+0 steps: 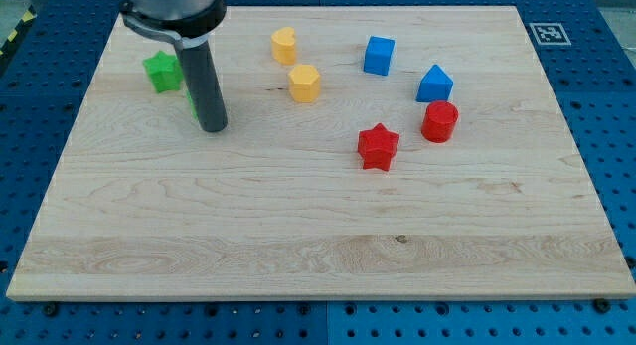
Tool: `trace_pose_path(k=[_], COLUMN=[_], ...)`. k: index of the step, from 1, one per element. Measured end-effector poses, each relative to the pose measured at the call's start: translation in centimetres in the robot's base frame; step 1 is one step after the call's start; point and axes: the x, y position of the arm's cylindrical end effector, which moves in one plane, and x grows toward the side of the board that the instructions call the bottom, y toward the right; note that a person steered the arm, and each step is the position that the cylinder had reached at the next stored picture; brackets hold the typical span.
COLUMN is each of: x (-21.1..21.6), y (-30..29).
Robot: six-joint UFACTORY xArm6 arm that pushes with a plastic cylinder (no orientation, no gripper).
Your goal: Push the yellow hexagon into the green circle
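The yellow hexagon (304,83) lies on the wooden board (298,226) in the upper middle. My dark rod stands to its left, with my tip (213,129) on the board well apart from the hexagon. Only a thin green sliver (192,104) shows at the rod's left edge. It looks like the green circle, mostly hidden behind the rod. My tip is right beside it.
A green star (162,72) lies at the upper left. A yellow heart (285,45) sits above the hexagon. A blue cube (379,55), a blue triangular block (434,84), a red cylinder (439,121) and a red star (378,146) lie to the right.
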Motion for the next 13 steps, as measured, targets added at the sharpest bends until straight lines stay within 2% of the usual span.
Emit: trace_pose_path(k=[1,3,5,6,8,10,13], x=[-0.8,-0.9,-7.5,-9.4,-8.9,-6.3,-6.3], y=[0.0,4.0,4.4,7.8,19.7,17.9,12.4])
